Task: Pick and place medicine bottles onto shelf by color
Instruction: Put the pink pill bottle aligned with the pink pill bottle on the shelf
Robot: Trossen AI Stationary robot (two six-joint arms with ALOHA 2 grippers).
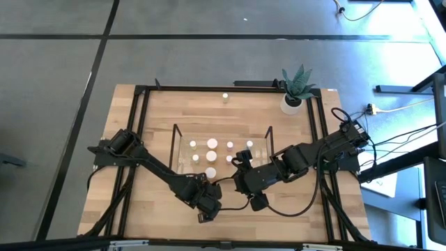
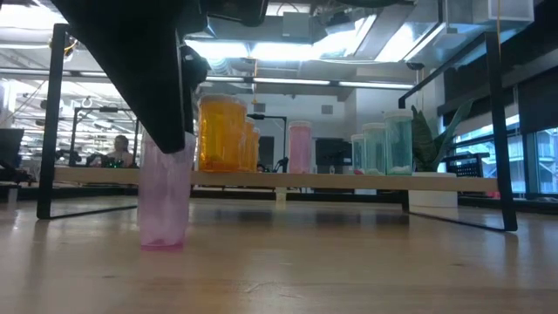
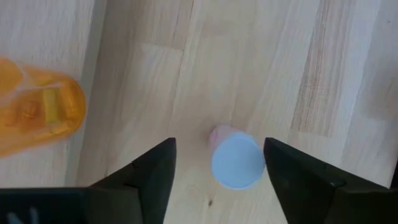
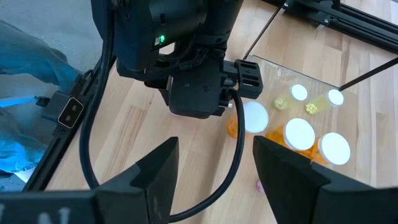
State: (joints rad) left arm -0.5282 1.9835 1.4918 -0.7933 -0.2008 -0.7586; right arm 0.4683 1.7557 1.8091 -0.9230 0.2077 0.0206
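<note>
A small pink bottle (image 3: 236, 160) with a white cap stands upright on the wooden table, just in front of the clear shelf (image 1: 182, 143). My left gripper (image 3: 217, 177) is open above it, pointing steeply down, one finger on each side of the cap. The low view shows the bottle (image 2: 164, 205) resting on its base under the dark gripper (image 2: 166, 105). Orange (image 2: 222, 131), pink (image 2: 299, 146) and green (image 2: 384, 148) bottles stand on the shelf. My right gripper (image 4: 214, 180) hangs open and empty above the table to the right of the left gripper (image 1: 208, 208). My left gripper stands astride the pink bottle's cap (image 3: 258, 163) from above. One finger (image 3: 280, 171) lies very close to the cap's edge, and I cannot tell whether it touches. The other finger is clear of it. The bottle rests on the table on its own base.
A potted plant (image 1: 293, 94) sits at the far right corner and a lone bottle (image 1: 225, 97) near the far edge. The black table frame (image 1: 139, 111) runs along the sides. An orange bottle (image 3: 37, 115) on the shelf is close to the left gripper. A person (image 2: 118, 150) sits in the room behind.
</note>
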